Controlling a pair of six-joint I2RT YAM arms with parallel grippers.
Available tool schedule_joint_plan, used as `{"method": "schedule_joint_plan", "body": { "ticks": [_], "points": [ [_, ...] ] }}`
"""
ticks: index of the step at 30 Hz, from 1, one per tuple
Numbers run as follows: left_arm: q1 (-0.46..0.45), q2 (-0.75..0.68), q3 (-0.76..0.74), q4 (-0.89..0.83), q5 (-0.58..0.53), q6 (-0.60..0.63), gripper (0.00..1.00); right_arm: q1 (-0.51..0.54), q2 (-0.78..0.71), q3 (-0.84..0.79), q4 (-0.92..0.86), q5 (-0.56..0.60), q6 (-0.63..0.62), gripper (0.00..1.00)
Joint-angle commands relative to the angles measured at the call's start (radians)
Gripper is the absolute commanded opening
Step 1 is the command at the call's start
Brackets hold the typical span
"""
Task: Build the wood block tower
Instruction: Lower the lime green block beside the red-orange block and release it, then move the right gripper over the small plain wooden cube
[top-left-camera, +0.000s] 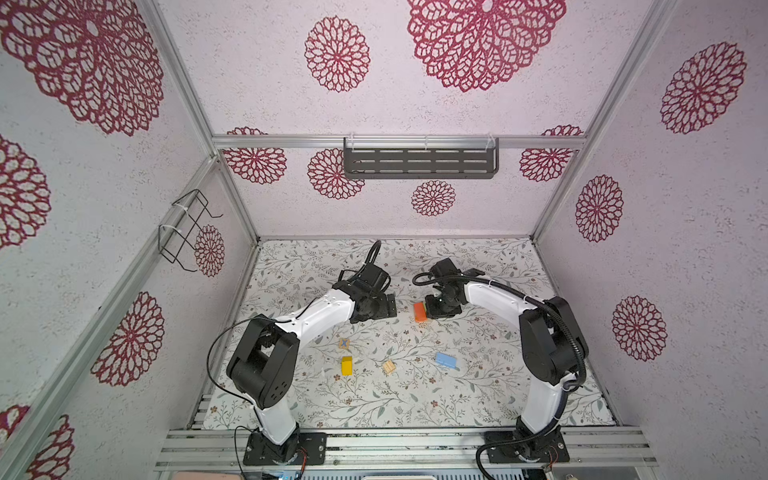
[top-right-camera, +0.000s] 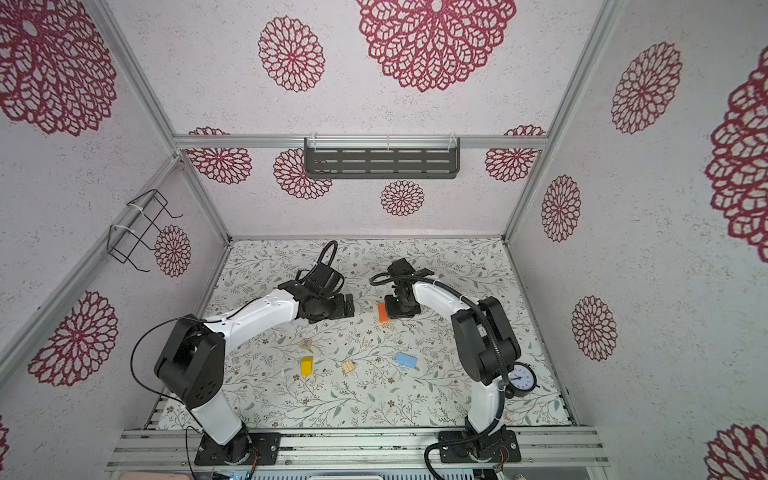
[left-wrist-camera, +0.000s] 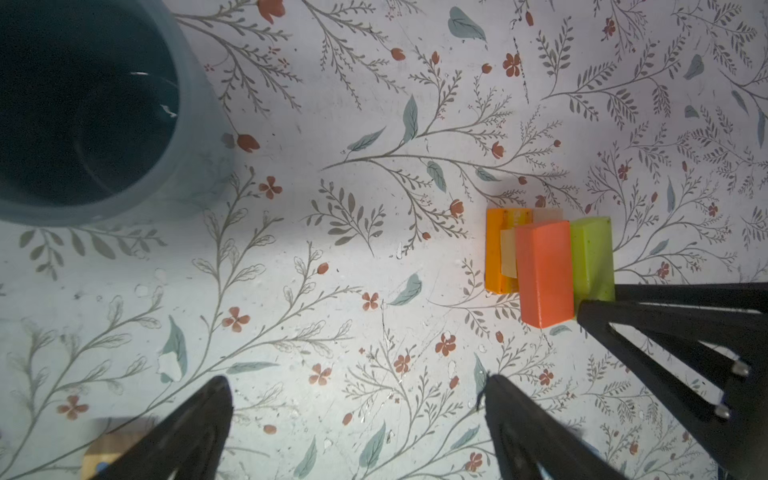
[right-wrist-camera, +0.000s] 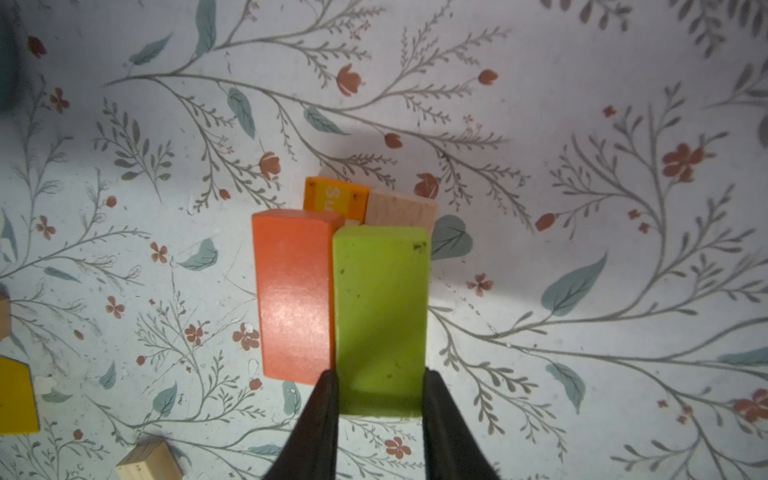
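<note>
Gripping the green block (right-wrist-camera: 380, 307) by its end, the right hand (right-wrist-camera: 378, 374) holds it flush beside the red-orange block (right-wrist-camera: 293, 295), over the orange block (right-wrist-camera: 332, 199) and natural block (right-wrist-camera: 401, 210), around the middle of the worktop (top-left-camera: 478, 399), likely to square the tower (top-left-camera: 419, 311) at its second layer. The left hand (left-wrist-camera: 355, 378) hangs open, empty.

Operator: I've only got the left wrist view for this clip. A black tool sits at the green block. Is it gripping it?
Observer: Yes. The right wrist view shows the right tool closed on the green block, a finger on each side.
Operator: Loose blocks remaining?
Observer: In both top views, four lie scattered singly: lettered cube, yellow block, grooved cube, blue block.
Operator: Anything else?
Observer: A black alarm clock beside the right arm, in a top view.
</note>
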Motion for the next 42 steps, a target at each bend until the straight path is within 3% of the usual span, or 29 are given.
{"method": "schedule_joint_plan", "body": {
  "ticks": [1, 5, 28, 36, 42],
  "points": [
    [0.009, -0.018, 0.012, -0.001, 0.001, 0.008, 0.97, 0.002, -0.001, 0.034, -0.004, 0.018, 0.017, 0.34],
    [0.007, -0.021, 0.012, -0.004, 0.001, 0.007, 0.97, 0.002, -0.005, 0.027, -0.001, 0.019, 0.017, 0.38],
    [0.007, -0.060, 0.003, -0.024, -0.015, 0.004, 0.97, 0.002, -0.011, 0.039, -0.004, 0.025, 0.020, 0.39],
    [0.008, -0.061, 0.019, -0.033, -0.012, 0.004, 0.97, 0.005, -0.056, 0.027, 0.005, 0.018, 0.004, 0.56],
    [0.008, -0.049, 0.041, -0.038, -0.004, 0.005, 0.98, 0.002, -0.096, 0.032, -0.010, 0.029, -0.009, 0.56]
  ]
}}
